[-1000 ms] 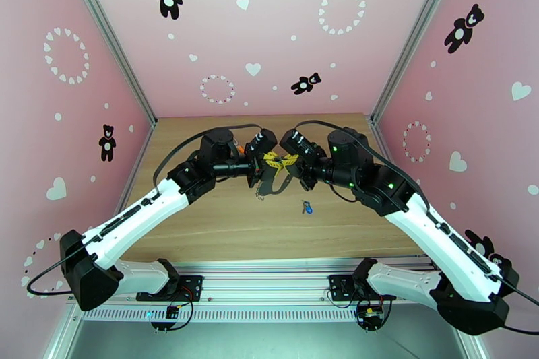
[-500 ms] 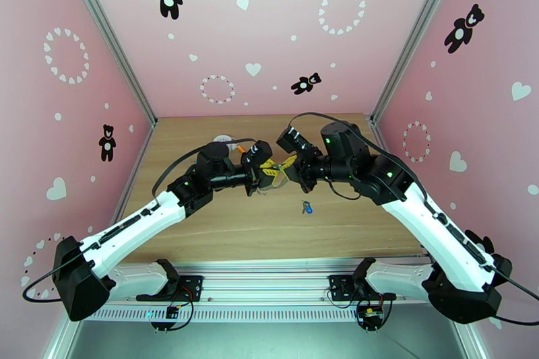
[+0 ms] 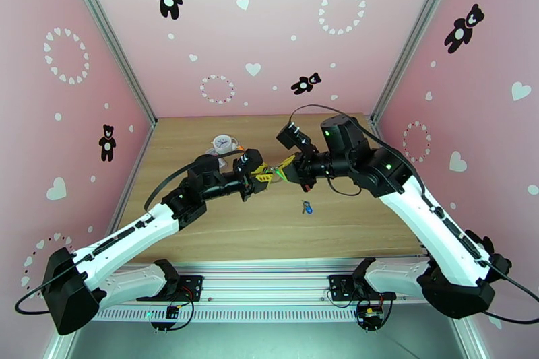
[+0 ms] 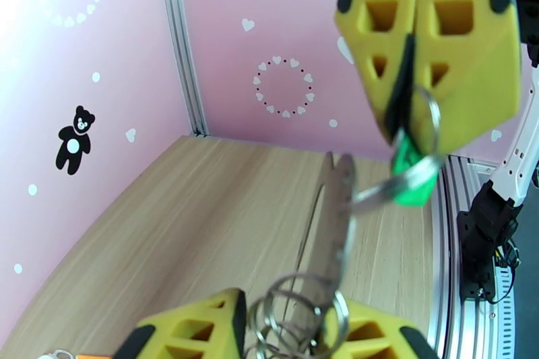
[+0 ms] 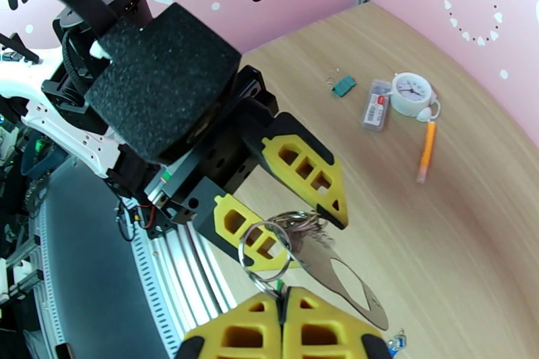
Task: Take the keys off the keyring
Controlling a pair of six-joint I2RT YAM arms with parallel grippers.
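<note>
Above the table's middle my two grippers meet tip to tip. My right gripper [image 3: 283, 172] [image 4: 408, 130] [image 5: 283, 297] is shut on the split ring of the green-tagged key [image 4: 409, 168], and the ring sticks out sideways. From that ring the keyring [image 4: 335, 219] [image 5: 345, 277], a flat metal plate with an oval cut-out and a cluster of metal rings, reaches across to my left gripper [image 3: 263, 176] [image 4: 286, 310] [image 5: 308, 239]. Its yellow fingers stand a little apart around the ring cluster; whether they pinch it is unclear. The blue-tagged key [image 3: 307, 207] [image 5: 398, 341] lies loose on the wood.
At the back left of the table sit a white clock [image 3: 222, 145] [image 5: 411, 92], an orange pen [image 5: 424, 151], a clear plastic box with a red-and-white label [image 5: 376, 110] and a small teal item [image 5: 343, 85]. Pink walls close the table on three sides.
My left arm has drawn back toward the near left, uncovering the white clock. The right gripper followed, staying tip to tip. The plate that hung below them is now pulled up between them.
</note>
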